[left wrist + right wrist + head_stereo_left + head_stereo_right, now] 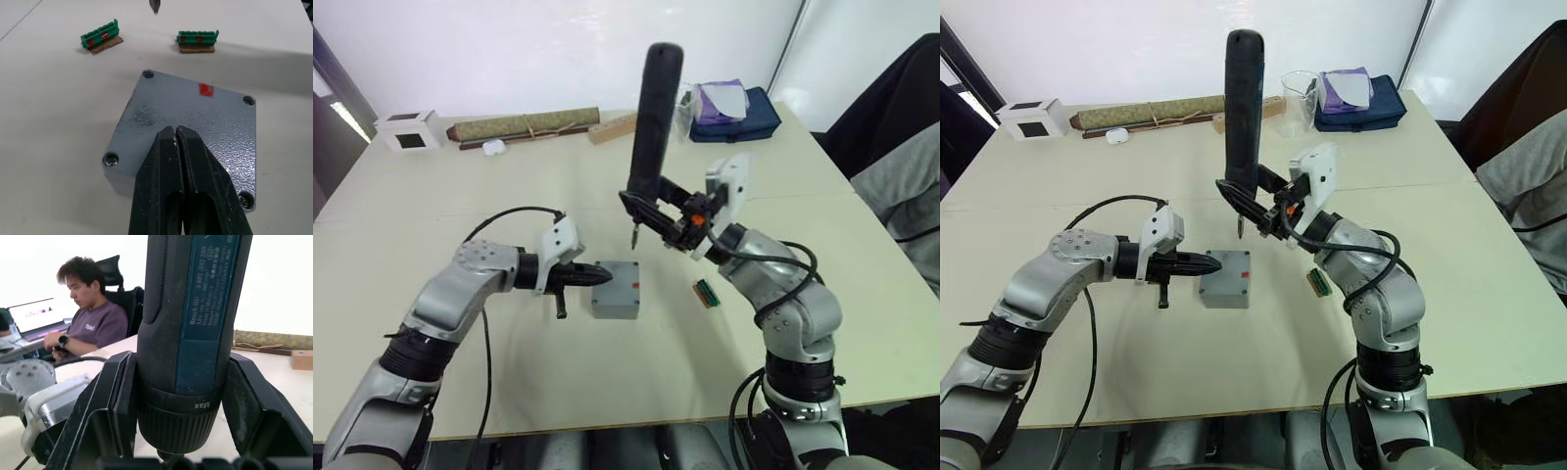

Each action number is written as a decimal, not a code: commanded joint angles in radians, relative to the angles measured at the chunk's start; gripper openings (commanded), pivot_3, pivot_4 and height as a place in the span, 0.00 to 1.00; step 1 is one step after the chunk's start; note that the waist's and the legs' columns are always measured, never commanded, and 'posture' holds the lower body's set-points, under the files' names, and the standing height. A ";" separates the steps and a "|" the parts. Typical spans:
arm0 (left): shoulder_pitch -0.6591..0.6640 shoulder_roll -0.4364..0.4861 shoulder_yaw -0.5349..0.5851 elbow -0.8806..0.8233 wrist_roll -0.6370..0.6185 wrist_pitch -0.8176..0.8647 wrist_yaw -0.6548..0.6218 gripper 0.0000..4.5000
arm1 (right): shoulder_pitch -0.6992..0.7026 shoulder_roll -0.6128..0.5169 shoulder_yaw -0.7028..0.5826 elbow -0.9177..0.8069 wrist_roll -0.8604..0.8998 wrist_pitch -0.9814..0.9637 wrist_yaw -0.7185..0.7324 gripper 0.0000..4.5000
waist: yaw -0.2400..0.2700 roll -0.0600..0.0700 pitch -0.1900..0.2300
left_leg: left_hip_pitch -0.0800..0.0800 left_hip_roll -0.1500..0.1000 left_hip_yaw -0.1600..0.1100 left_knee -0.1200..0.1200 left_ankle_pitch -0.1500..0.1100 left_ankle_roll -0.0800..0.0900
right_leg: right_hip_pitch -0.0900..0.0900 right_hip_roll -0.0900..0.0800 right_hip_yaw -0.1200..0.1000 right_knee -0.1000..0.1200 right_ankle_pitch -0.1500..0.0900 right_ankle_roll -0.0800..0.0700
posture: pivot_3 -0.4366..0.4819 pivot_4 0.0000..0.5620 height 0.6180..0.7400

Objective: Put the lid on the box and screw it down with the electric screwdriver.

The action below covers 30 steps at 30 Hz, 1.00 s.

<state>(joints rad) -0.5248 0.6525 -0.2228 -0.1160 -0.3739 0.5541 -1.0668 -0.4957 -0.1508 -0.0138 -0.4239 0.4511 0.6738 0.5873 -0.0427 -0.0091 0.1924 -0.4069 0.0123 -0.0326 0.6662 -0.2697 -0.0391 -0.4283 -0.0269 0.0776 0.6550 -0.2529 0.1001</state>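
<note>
The grey box (pixel 615 291) stands mid-table with the lid (pixel 195 117) on it. The lid's top shows a red mark and screw holes at the corners. My left gripper (pixel 605 278) is shut, and its fingertips (pixel 175 134) rest on the lid from the left. The black electric screwdriver (pixel 654 117) stands upright with my right gripper (pixel 644 204) shut around its lower end. Its bit (pixel 1238 233) hangs a little above and behind the box, clear of the lid.
Two green terminal blocks (pixel 100 39) (pixel 197 40) lie just right of the box. Along the far edge are a white cube (pixel 408 129), an olive rolled bundle (pixel 524 125), a clear cup (pixel 1300 93) and a blue bag (pixel 734 116). A seated person (pixel 93 323) is off the table's left side.
</note>
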 commanded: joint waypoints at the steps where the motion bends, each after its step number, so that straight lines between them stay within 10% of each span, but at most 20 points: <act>1: 0.001 -0.017 -0.015 0.011 0.020 0.008 0.009 0.00 | 0.013 -0.017 0.031 -0.013 -0.010 -0.085 0.012 0.48 | -0.001 0.000 0.000 | 0.000 0.000 0.000 0.000 0.000 0.000 | 0.000 0.000 0.000 0.000 0.000 0.000 | 0.48 0.27 1.00; 30: 0.017 -0.015 0.002 -0.038 -0.004 0.063 0.004 0.00 | 0.145 -0.040 0.096 0.156 -0.061 -0.201 -0.031 0.48 | -0.002 -0.002 -0.002 | 0.001 0.000 0.000 0.000 0.000 0.000 | 0.001 0.000 0.000 0.000 0.000 0.000 | 0.48 0.27 1.00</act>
<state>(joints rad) -0.5222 0.6241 -0.2173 -0.1330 -0.3819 0.6097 -1.0523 -0.3910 -0.1980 0.1038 -0.2817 0.3519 0.4152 0.5747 -0.0443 -0.0108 0.1907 -0.4053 0.0124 -0.0329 0.6663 -0.2697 -0.0390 -0.4267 -0.0265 0.0777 0.6550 -0.2530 0.1001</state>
